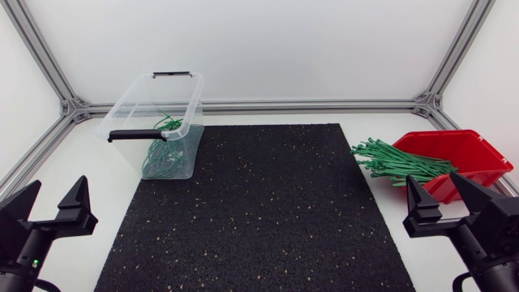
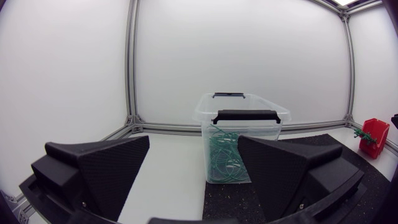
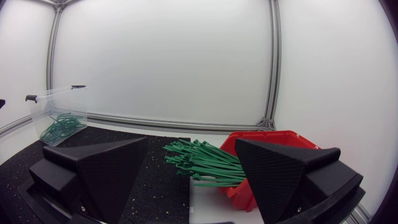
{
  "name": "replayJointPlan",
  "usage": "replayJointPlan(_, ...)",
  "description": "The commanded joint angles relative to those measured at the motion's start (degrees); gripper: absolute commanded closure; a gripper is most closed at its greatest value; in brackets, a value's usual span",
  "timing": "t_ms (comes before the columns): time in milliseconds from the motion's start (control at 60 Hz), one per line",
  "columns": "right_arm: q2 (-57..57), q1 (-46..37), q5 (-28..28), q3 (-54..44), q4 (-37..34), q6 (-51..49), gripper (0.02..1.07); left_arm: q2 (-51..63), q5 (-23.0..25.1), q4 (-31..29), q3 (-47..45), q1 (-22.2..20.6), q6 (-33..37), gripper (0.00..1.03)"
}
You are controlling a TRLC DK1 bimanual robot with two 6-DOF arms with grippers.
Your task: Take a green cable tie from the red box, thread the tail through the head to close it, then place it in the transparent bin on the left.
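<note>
Matte black wedge-shaped fingers (image 2: pixel 106 168) with finely textured faces

Red plastic box (image 1: pixel 478 154) is seen tilted, right of the black speckled mat (image 1: pixel 259 219). Straight green cable ties (image 1: pixel 397 162) are bundled in it, ends spilling out toward the mat. Transparent plastic bin (image 1: pixel 130 109) with black handles is set upright at the mat's far left corner. Looped green ties (image 1: pixel 162 158) are piled inside.
</note>
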Motion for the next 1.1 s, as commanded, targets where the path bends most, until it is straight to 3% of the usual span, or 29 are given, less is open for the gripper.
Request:
replayJointPlan(0, -0.65, 0.25, -0.32, -0.93, -0.47, 0.74, 0.05, -0.30, 0.54, -0.15, -2.50, 0.05, -0.67, 0.04)
replayJointPlan(667, -0.73, 0.43, 0.12, 0.83, -0.03, 0.74, 0.05, -0.30, 0.45, -0.15, -2.50, 0.05, -0.58, 0.04)
replayJointPlan(1083, 1.20, 2.19, -0.23, 12.17, -4.08, 0.74, 0.05, -0.30, 0.45, -0.15, -2.50, 0.14, -0.58, 0.04)
